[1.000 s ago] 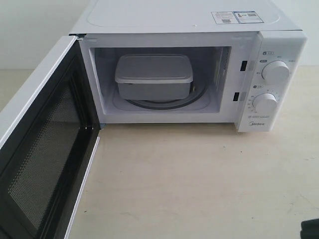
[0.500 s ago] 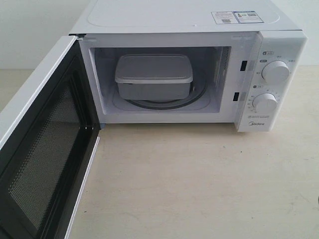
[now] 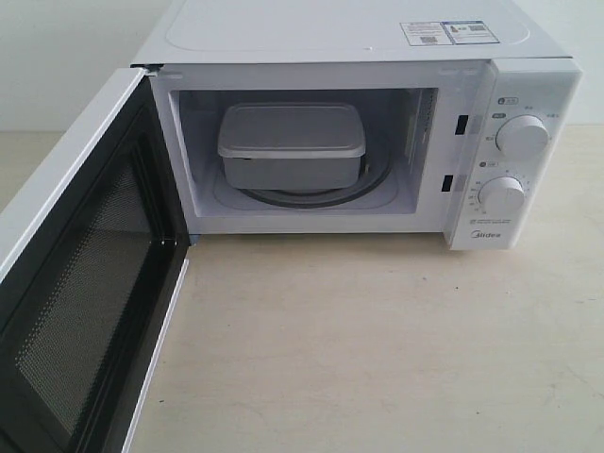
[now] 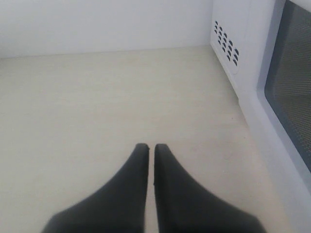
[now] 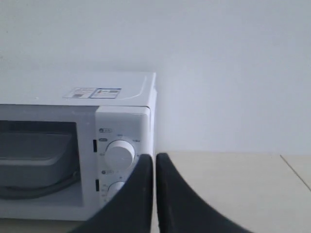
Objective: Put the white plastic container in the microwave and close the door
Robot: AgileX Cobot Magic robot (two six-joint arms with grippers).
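Your right gripper (image 5: 154, 157) has backed out of the exterior view, shut and empty like the left gripper (image 4: 151, 145). With the container (image 3: 291, 142) inside the microwave (image 3: 330, 38), only the open door (image 3: 85, 274) remains.

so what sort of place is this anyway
Likely a lab test bench, not a home kitchen: a Midea microwave stands on a pale tabletop against a plain white wall, with nothing else around.

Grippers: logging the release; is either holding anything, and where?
Nothing: left gripper and right gripper are shut, empty; the white plastic container sits in the microwave.
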